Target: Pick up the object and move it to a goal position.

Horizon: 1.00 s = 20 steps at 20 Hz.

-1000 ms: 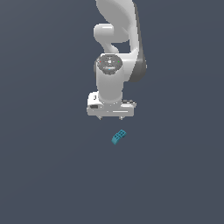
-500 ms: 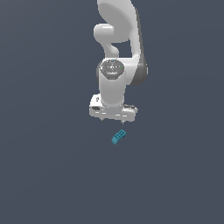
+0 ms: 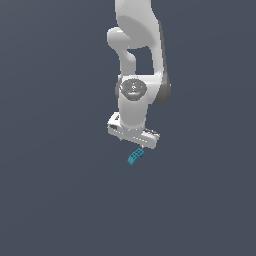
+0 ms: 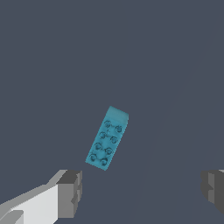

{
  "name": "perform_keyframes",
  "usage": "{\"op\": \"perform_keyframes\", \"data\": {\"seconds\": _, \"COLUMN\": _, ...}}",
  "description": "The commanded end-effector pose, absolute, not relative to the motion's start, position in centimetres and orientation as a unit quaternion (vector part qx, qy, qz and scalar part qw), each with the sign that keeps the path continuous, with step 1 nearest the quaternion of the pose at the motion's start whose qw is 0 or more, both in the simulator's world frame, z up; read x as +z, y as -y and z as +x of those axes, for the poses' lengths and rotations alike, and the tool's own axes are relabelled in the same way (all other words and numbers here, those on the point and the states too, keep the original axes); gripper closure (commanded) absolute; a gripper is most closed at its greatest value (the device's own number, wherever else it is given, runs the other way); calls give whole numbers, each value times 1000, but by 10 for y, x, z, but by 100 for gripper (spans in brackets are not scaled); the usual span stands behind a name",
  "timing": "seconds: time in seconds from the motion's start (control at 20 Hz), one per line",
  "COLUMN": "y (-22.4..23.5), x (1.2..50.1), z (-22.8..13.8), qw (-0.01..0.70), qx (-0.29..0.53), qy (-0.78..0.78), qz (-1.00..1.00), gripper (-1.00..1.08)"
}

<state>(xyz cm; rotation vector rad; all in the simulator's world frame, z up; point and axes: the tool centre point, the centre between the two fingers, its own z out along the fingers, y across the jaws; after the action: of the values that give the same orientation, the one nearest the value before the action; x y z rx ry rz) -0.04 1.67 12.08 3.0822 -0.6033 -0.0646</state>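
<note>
Plainly, in the wrist view the gripper (image 4: 142,192) has its two dark finger pads (image 4: 70,193) spread wide apart, far wider than the object (image 4: 107,138) is across, and nothing is held between them. Neither pad touches the object; the nearer pad sits just beside its studded end, while the other pad is well apart at the opposite edge of the picture. The object, a small teal-blue brick, lies flat on the dark grey floor (image 4: 43,65) with its studs facing up in two rows and its smooth curved end pointing away from the pads. It lies at a slant to the line between the pads, not squarely centred in the gap but closer to one pad.

From the exterior view, the gripper (image 3: 134,141) hangs beneath the white arm (image 3: 134,100), and the object (image 3: 135,156) shows just under it, a little to the exterior view's right of the hand's middle.

Compared with a second ago, the hand has come down and shifted slightly toward the exterior view's right, closing most of the gap to the object, which has not moved on the floor
</note>
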Motion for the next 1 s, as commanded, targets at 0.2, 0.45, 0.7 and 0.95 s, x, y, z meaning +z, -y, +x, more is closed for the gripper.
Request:
{"op": "perform_keyframes", "data": {"seconds": 0.2, "y": -27, "x": 102, "z": 5, "qw": 0, "qx": -13, "qy": 272, "qz": 962, "gripper": -92}}
{"op": "perform_keyframes", "data": {"seconds": 0.45, "y": -33, "x": 89, "z": 8, "qw": 0, "qx": -7, "qy": 325, "qz": 946, "gripper": -92}}
{"op": "perform_keyframes", "data": {"seconds": 0.7, "y": -37, "x": 80, "z": 10, "qw": 0, "qx": -3, "qy": 363, "qz": 932, "gripper": -92}}
{"op": "perform_keyframes", "data": {"seconds": 0.95, "y": -40, "x": 74, "z": 11, "qw": 0, "qx": -1, "qy": 385, "qz": 923, "gripper": -92}}
